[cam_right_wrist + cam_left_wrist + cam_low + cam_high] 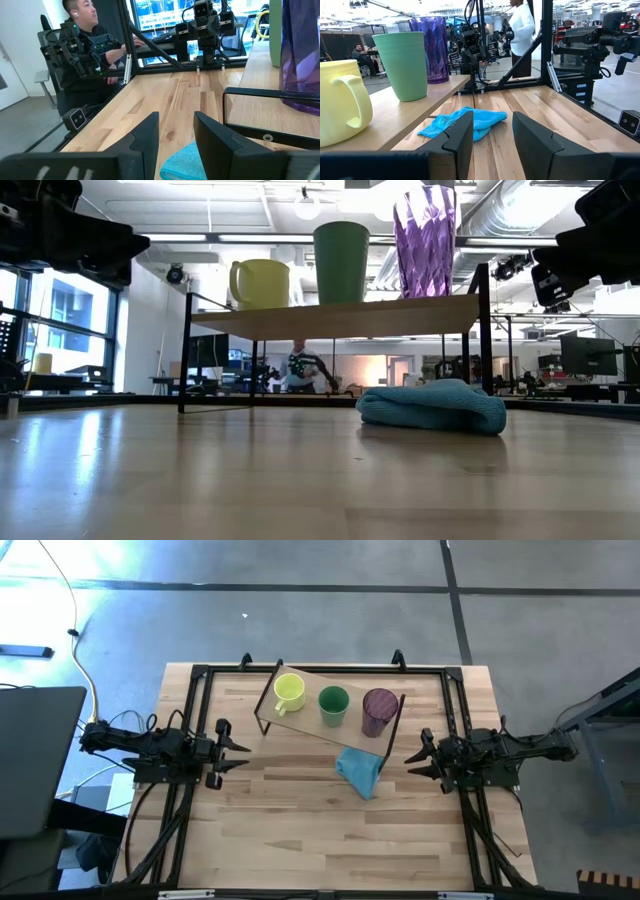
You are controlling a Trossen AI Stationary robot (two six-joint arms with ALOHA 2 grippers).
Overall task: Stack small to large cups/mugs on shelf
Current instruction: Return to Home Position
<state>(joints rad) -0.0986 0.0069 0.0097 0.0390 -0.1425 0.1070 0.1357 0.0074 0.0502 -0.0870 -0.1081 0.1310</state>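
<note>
Desk [320, 840] planks nearest the low cam. Next back, blue cloth [360, 772] lies crumpled on desk, just in front of shelf [300, 727], by its R end. L gripper [245, 753] and R gripper [412, 758] hang at opp. desk sides, both jaws parted, holding nothing. On shelf we note, L to R: yellow mug [289, 691], green cup [333, 703], purple tumbler [379, 710], all upright. Person [300, 368] far behind.

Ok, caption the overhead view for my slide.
Yellow mug, green cup, purple tumbler in a row on the shelf; left gripper and right gripper open either side.
</note>
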